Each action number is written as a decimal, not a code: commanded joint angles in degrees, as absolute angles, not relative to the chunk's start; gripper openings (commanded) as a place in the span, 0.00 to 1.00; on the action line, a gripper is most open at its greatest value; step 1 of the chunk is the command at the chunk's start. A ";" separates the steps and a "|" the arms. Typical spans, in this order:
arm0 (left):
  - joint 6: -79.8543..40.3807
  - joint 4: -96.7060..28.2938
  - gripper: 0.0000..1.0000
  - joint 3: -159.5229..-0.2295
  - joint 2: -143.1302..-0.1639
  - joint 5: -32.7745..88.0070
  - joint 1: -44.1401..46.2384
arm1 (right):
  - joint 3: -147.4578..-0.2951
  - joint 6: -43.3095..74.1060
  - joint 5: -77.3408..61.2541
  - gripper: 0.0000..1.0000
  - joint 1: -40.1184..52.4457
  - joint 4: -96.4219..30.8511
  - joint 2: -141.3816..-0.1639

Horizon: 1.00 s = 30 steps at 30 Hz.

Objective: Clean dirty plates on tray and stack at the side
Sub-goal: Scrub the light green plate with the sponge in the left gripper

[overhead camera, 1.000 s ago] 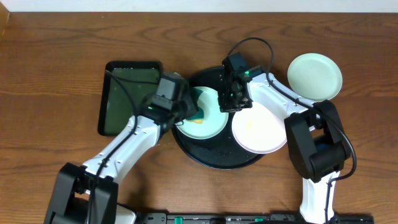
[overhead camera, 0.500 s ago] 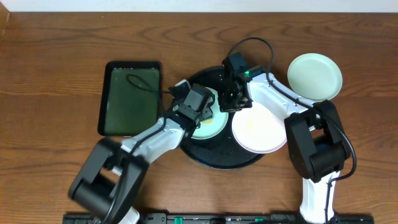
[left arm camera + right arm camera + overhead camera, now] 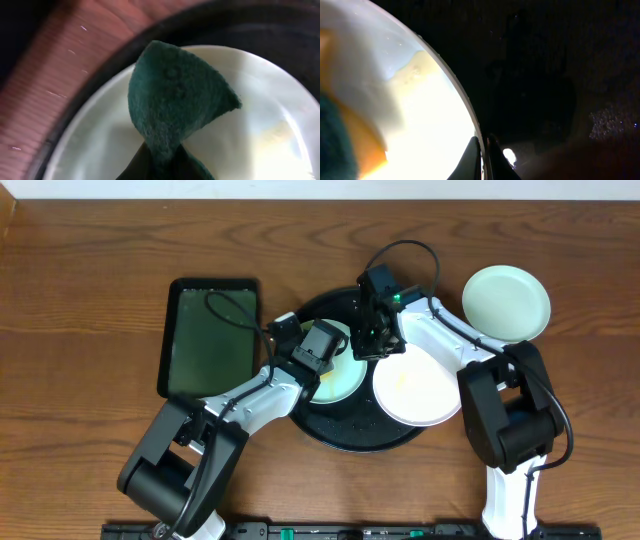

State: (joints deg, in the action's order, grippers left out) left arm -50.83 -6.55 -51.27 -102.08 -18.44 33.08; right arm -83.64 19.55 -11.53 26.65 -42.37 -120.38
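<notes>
Far left of the desk (image 3: 80,270): rectangular tray (image 3: 210,330), green inside, not in play.

Next along: left pincer (image 3: 159,161) clamped tight on the neck of a dark green scrub pad (image 3: 175,100). The pad is pressed onto the dirty mint plate (image 3: 340,375), toward its left rim. This plate lies in the left half of the round tray (image 3: 345,435). Left wrist view shows a faint yellowish patch on the plate, right of the pad. Right wrist view shows the pad's orange other side. Judgement: the wipe is under way, not finished.

Centre: right pincer (image 3: 482,150) narrow, tips nipping the same plate's right rim, apparently bracing it against the scrubbing.

Right half of the round tray: white plate (image 3: 415,390), flat, just beside the mint one, with a pale yellow mark on it. It looks unwashed.

Far right, off the tray on bare desk: clean mint plate (image 3: 507,302), alone, no soil visible. Likely the start of the stack.

Tally, as judged: one plate done and set aside, one mid-scrub, one waiting. Both tray plates have yet to be moved over and stacked.
</notes>
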 commanded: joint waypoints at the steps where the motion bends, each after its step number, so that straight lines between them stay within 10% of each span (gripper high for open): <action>1: -44.93 -8.97 0.08 -49.93 -101.45 -28.93 31.73 | -83.46 19.68 -7.70 0.01 26.98 -42.68 -121.30; 30: -51.64 -5.72 0.07 -49.93 -103.13 -1.54 33.71 | -83.46 19.70 -7.07 0.01 26.98 -42.02 -121.30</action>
